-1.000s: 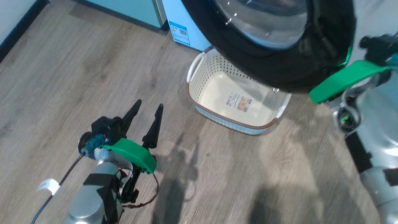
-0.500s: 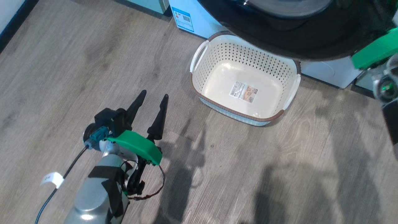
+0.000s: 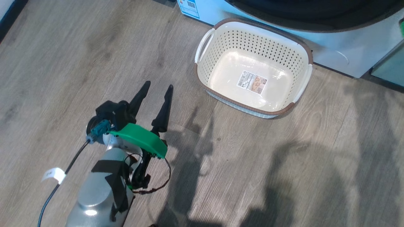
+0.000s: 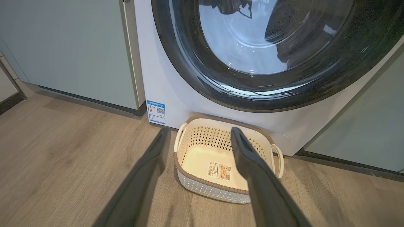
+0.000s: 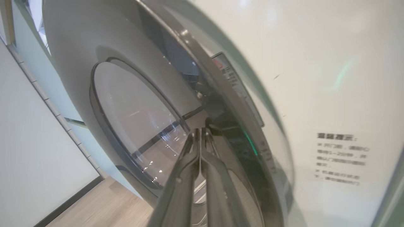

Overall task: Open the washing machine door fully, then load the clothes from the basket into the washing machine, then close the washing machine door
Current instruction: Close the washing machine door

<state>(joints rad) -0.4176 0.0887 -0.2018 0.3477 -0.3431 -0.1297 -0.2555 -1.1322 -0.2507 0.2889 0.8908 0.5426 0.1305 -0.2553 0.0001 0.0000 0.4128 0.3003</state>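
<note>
The basket [image 3: 252,37] stands on the floor in front of the washing machine [image 3: 347,52], with nothing in it but a label; the clothes are out of view. My left gripper [image 3: 159,84] hovers open over the floor to the basket's left, empty. In the left wrist view its fingers [image 4: 151,164] frame the basket [image 4: 202,183], and the washing machine door [image 4: 195,72] looks flush against the white front [image 4: 151,63]. My right gripper [image 5: 199,130] is shut on nothing, its tips against the door [image 5: 135,119] near its black rim, beside the machine front [image 5: 315,63].
Pale green cabinets flank the machine on the left [image 4: 63,47] and right [image 4: 363,126]. A blue label [image 4: 156,112] sits low on the machine's front. Wooden floor [image 3: 268,164] spreads out before the basket. A dark baseboard [image 3: 8,19] runs along the far left.
The door, which hung over the basket, has swung back to the machine front. The right arm has left the head view, which has shifted. My left gripper stays open in place.
</note>
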